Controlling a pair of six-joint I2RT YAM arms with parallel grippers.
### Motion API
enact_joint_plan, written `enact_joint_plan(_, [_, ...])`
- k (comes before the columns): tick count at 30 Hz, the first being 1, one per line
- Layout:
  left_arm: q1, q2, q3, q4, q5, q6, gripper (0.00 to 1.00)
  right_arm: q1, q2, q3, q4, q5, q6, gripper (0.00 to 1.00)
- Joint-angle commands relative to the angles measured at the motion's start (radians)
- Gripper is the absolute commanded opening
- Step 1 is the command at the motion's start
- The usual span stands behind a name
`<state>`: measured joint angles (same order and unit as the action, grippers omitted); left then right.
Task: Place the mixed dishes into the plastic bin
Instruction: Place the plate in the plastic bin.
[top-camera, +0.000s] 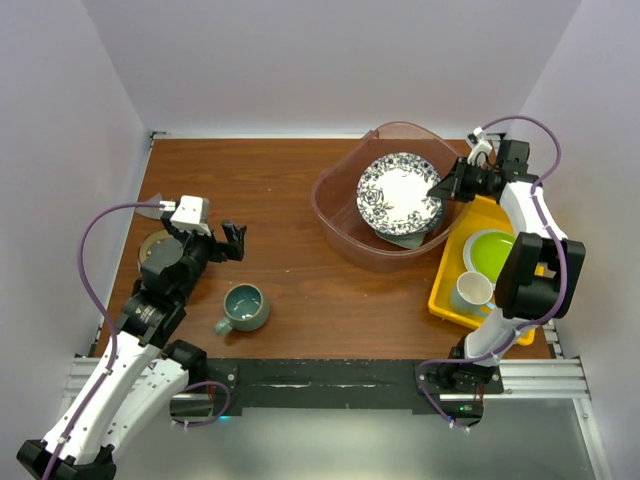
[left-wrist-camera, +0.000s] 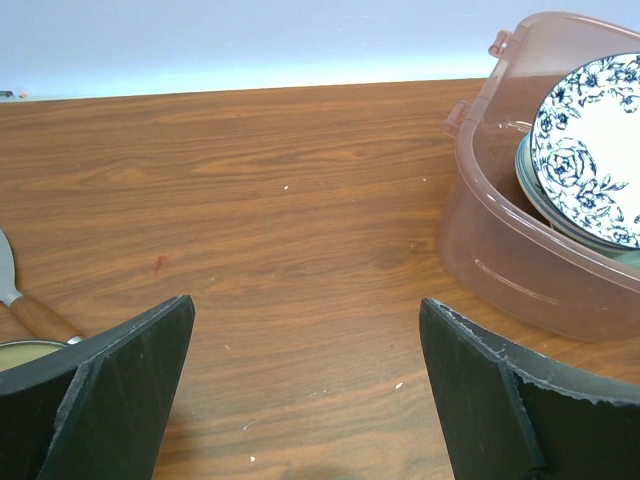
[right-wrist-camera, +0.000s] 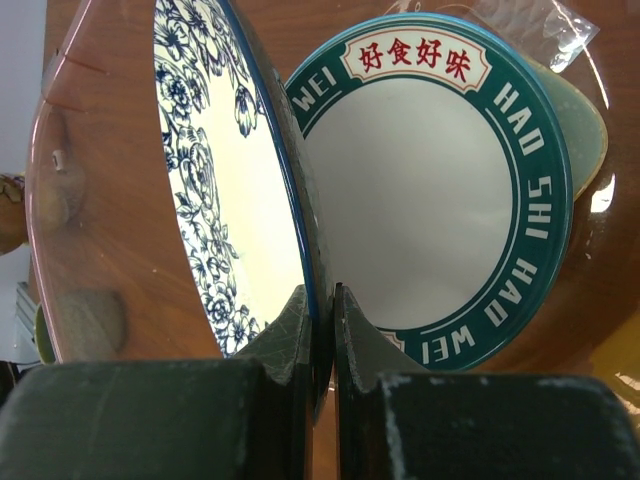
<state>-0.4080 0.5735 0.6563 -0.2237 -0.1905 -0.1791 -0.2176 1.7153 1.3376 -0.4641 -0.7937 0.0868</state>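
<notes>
The pinkish-clear plastic bin (top-camera: 335, 215) sits at the back right of the table. My right gripper (top-camera: 441, 186) is shut on the rim of a blue-patterned plate (top-camera: 398, 193) and holds it tilted over the bin; in the right wrist view the plate (right-wrist-camera: 225, 170) stands edge-on between my fingers (right-wrist-camera: 352, 330). Under it in the bin lies a white plate with a teal rim and red characters (right-wrist-camera: 430, 180). A grey-teal mug (top-camera: 243, 307) stands on the table near my left gripper (top-camera: 232, 241), which is open and empty.
A yellow tray (top-camera: 448, 290) at the right holds a lime-green plate (top-camera: 491, 252) and a white mug (top-camera: 470, 293). A brownish dish (top-camera: 152, 247) and a wooden-handled utensil (left-wrist-camera: 25, 300) lie at the left, partly under my left arm.
</notes>
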Motion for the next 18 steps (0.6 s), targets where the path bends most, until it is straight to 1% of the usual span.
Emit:
enact_joint_plan(1, [0.005,-0.006,-0.001,0.044,-0.009,0.018,1.0,-0.005,-0.006,0.075,0.035,-0.076,0.01,0.01])
enact_joint_plan(18, [0.005,-0.004,-0.001,0.046,-0.009,0.02,1.0,-0.006,0.023,0.1,0.015,-0.061,-0.007,0.02])
